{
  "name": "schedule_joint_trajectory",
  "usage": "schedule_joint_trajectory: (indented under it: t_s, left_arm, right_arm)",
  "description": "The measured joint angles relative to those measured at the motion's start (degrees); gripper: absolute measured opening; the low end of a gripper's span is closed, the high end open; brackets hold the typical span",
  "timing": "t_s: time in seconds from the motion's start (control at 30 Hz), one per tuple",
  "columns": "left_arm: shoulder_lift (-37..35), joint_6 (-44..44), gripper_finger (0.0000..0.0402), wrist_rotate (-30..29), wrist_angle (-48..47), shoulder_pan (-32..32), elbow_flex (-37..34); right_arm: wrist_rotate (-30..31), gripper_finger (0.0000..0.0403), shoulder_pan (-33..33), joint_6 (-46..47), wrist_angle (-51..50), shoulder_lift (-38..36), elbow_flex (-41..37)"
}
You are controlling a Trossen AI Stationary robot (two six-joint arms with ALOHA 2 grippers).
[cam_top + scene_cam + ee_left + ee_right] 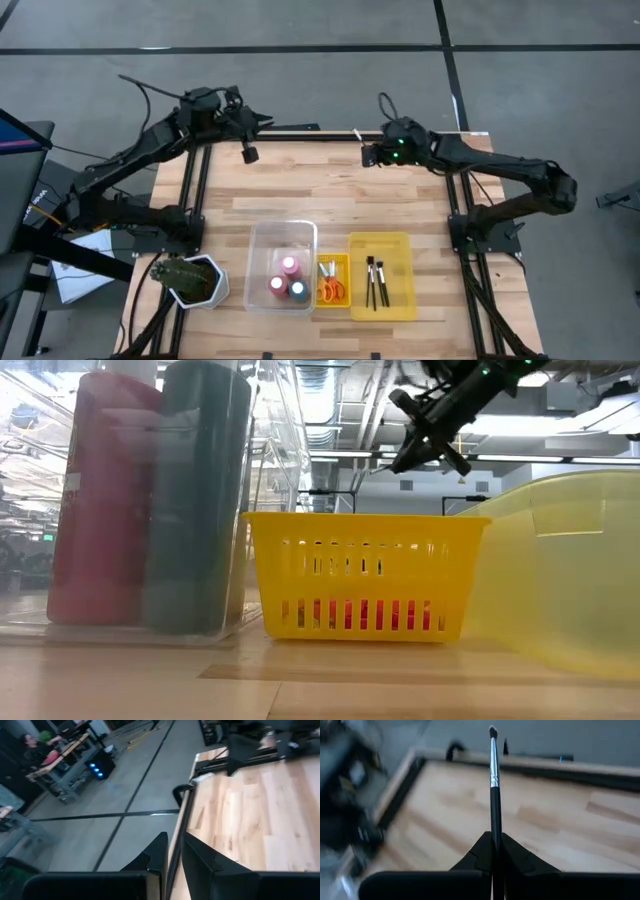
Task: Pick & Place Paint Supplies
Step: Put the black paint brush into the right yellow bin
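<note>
My right gripper (494, 845) is over the table's far edge (366, 142), shut on a thin dark-handled paintbrush (494, 790). My left gripper (174, 862) hangs over the far left corner (262, 120), its fingers a narrow gap apart with nothing between them. Near the front edge, a clear bin (262, 240) holds pink (289, 265), red (277, 284) and blue (298, 290) paint bottles. A small yellow basket (343, 262) holds orange-handled scissors (331, 291). Two brushes (376, 282) lie in a yellow bin (400, 250). My right gripper pinches the brush's dark handle (495, 827) between its two fingers. The brush sticks out forward from the fingertips, in line with the fingers. Its silver ferrule and bristle tip (493, 731) are at the free end. The brush is clear of the table, and the fingers hide its rear end.
A green plant in a white pot (190, 281) stands at the near left corner. The middle of the wooden table (330, 200) is bare wood. Black frame rails (300, 130) run along the far edge and both sides. A person sits at a bench in the room beyond (30, 747).
</note>
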Motion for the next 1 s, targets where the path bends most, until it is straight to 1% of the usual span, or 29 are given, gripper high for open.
schedule_joint_trajectory:
  t_s: [0.07, 0.17, 0.23, 0.33, 0.47, 0.5, 0.63, 0.67, 0.73, 0.83, 0.93, 1.0]
  left_arm:
    - [-0.2, 0.0, 0.0045, 3.2, -0.2, 1.2, 0.0]
    - [-0.5, 0.0, 0.0045, 8.6, -1.6, 3.5, 0.0]
    - [-0.5, -0.1, 0.0045, 12.9, -2.4, 5.2, -0.3]
    - [-1.0, -1.8, 0.0045, 20.2, -1.8, 8.0, -2.6]
    - [-3.5, -6.1, 0.0039, 29.9, 1.0, 11.3, -8.6]
    - [-4.4, -7.7, 0.0035, 31.6, 2.4, 11.8, -10.6]
    - [-9.7, -15.2, 0.0007, 32.7, 8.8, 10.7, -19.7]
    - [-11.2, -17.3, 0.0004, 32.1, 10.6, 9.7, -22.1]
    - [-14.7, -21.6, 0.0002, 28.2, 14.5, 7.0, -26.7]
    - [-20.2, -26.5, 0.0001, 18.7, 20.9, 1.0, -33.1]
    - [-25.0, -30.7, 0.0000, 8.3, 25.9, -6.1, -38.2]
    - [-27.7, -31.4, 0.0000, 2.6, 27.2, -10.7, -40.5]
  right_arm:
    - [3.8, 0.0008, 0.0, 3.3, 5.1, -1.4, -2.8]
    - [7.9, 0.0008, -1.1, 6.1, 7.4, -2.0, -4.6]
    - [9.0, 0.0008, -2.3, 6.6, 7.7, -1.7, -4.6]
    - [9.1, 0.0008, -4.1, 6.7, 8.3, -1.6, -4.7]
    - [10.8, 0.0008, -4.4, 7.8, 7.9, -1.9, -4.7]
    - [10.9, 0.0008, -4.4, 8.2, 7.6, -2.1, -4.7]
    - [11.0, 0.0008, -3.0, 8.2, 6.2, -2.2, -4.6]
    - [11.0, 0.0008, -2.6, 8.2, 5.7, -2.2, -4.7]
    - [10.9, 0.0008, -2.0, 8.2, 4.6, -2.2, -4.7]
    - [10.4, 0.0008, -1.2, 6.9, 3.8, -2.2, -4.7]
    - [8.1, 0.0008, -0.5, 6.0, 3.3, -2.2, -4.7]
    - [6.9, 0.0008, -0.2, 5.1, 3.0, -2.8, -4.7]
